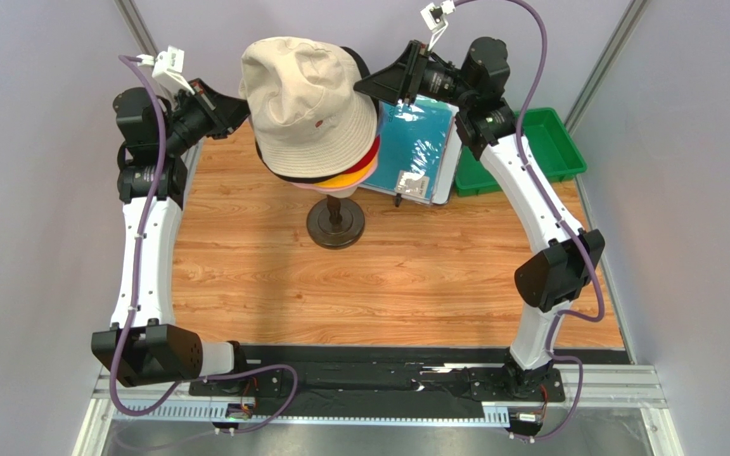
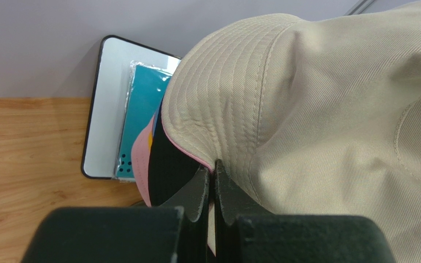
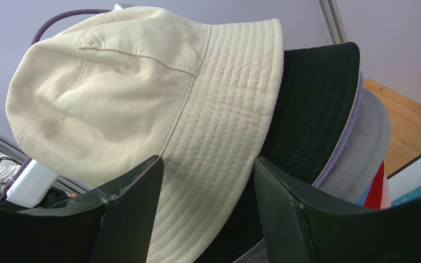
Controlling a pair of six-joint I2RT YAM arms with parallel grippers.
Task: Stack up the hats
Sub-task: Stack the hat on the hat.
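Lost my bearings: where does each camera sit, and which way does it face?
Top external: above and behind the robot, looking down on the table; both arms show.
Left wrist: looks past its shut left pincer at the beige hat's brim.
Right wrist: looks between its open right pincer's fingers at that brim.
Shared: the beige hat.

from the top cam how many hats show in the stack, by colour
beige hat: 1
black hat: 1
blue-grey hat: 1
red hat: 1
orange-yellow hat: 1
pink hat: 1
total: 6 showing; others may be hidden underneath
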